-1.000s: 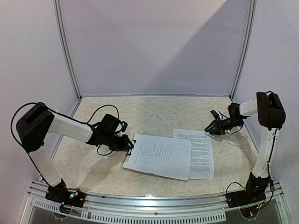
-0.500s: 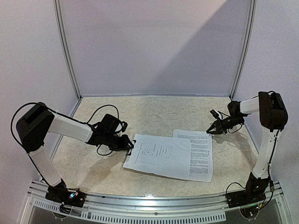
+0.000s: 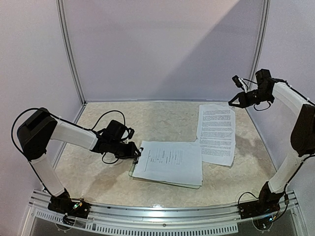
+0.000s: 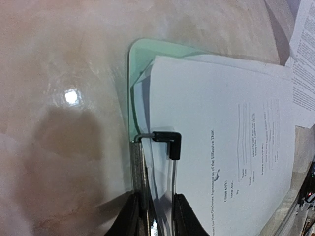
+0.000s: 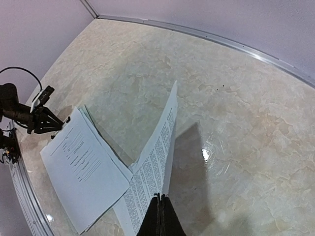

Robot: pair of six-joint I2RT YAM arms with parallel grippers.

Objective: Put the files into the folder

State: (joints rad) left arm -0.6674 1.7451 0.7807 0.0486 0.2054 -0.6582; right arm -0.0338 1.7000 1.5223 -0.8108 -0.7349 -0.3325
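The mint-green folder (image 4: 140, 54) lies flat on the table with a stack of files (image 3: 170, 162) on it. My left gripper (image 4: 153, 201) is shut on the folder's black metal clip (image 4: 170, 142) at the folder's left short edge. High at the back right, my right gripper (image 3: 235, 102) is shut on the top corner of one printed sheet (image 3: 216, 132). That sheet hangs from it, its lower end trailing next to the stack. In the right wrist view the sheet (image 5: 155, 162) runs down from my shut right gripper (image 5: 161, 196) toward the stack (image 5: 83, 167).
Black cables (image 3: 106, 118) loop on the table behind my left arm. Pale enclosure walls with metal posts (image 3: 71, 54) close in the sides and back. A metal rail (image 3: 162, 216) runs along the near edge.
The right gripper has shut on the loose sheet's corner and risen toward the back right, drawing the sheet up and off the stack. The left arm has not moved.
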